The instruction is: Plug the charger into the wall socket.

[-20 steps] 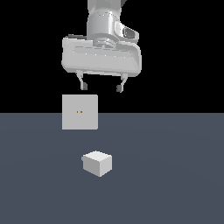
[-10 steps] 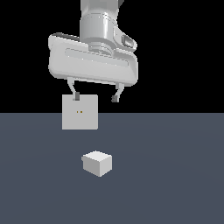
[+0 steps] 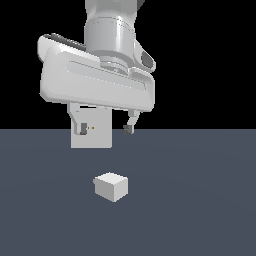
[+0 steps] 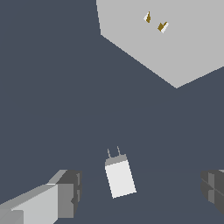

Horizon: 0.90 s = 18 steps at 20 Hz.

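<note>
The charger (image 3: 111,186) is a small white cube lying on the dark grey floor. In the wrist view the charger (image 4: 120,176) shows two thin prongs pointing toward the socket. The wall socket (image 3: 98,131) is an upright white square plate behind it, partly hidden by my gripper; its two orange-brown holes show in the wrist view (image 4: 175,39). My gripper (image 3: 105,129) hangs above the charger, open and empty, with the fingers (image 3: 83,128) spread wide. In the wrist view the charger lies between the two fingertips (image 4: 65,197).
The dark grey floor (image 3: 200,200) stretches around the charger and socket. Black background lies beyond it.
My gripper has come down and toward the camera, looking larger, and its fingers now overlap the socket plate in the exterior view. The charger and socket have not moved.
</note>
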Motion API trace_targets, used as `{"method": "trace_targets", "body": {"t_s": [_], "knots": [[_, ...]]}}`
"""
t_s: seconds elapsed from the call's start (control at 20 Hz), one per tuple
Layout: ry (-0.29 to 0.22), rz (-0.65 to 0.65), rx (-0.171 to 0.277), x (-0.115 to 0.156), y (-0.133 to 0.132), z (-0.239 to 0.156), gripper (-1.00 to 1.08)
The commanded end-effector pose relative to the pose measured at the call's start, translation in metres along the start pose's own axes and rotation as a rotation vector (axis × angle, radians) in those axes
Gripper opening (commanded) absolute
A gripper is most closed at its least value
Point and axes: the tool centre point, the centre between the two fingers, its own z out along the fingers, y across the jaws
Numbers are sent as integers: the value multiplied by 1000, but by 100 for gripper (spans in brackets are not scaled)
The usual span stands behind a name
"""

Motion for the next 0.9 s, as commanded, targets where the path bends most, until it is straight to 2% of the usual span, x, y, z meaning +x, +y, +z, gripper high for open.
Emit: {"method": "trace_targets", "body": {"t_s": [0.0,0.45,0.85], "knots": [[1,-65,1,-8,-4,8,100],[3,-219,2,-29,-10,28,100],[3,-265,2,-35,-10,34,100]]}}
